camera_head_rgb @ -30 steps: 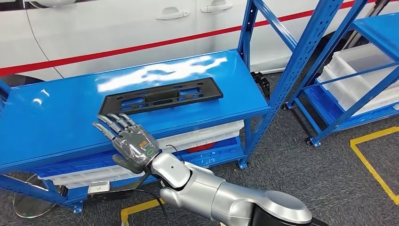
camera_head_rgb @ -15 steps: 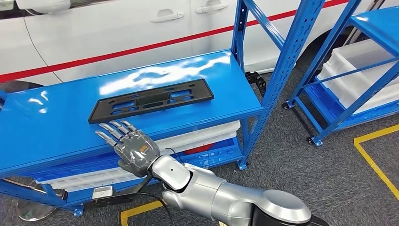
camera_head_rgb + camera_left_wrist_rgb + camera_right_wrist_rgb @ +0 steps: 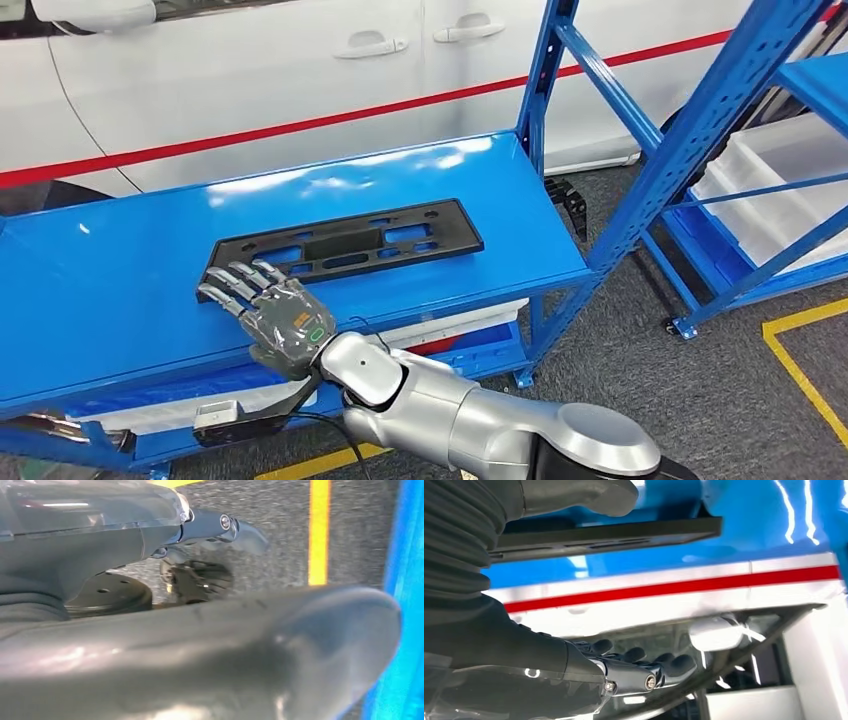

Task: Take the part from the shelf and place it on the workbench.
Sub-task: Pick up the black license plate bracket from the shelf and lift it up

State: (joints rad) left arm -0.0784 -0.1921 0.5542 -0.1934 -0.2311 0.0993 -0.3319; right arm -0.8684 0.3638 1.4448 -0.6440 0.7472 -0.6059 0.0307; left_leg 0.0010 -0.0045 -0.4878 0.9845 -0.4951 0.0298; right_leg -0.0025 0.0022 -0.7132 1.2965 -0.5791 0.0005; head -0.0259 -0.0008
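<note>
Reaching: right hand [image 3: 285,318] hovered, fingers spread, empty, just beside the part [image 3: 345,247].
Part: lay flat on the blue shelf [image 3: 120,270].
Left hand [image 3: 200,650]: state unclear.

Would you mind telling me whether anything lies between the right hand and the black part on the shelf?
Nothing visible does: the right hand hovers open beside the near edge of the black part, with only bare blue shelf around it.

Bare blue shelf top [image 3: 120,270] lies open left and near of the black part [image 3: 345,245]. Right hand [image 3: 272,312], fingers spread, hovers at the part's near-left corner. Blue upright post [image 3: 548,70] blocks the far right. White car body [image 3: 250,90] walls off the far side.
</note>
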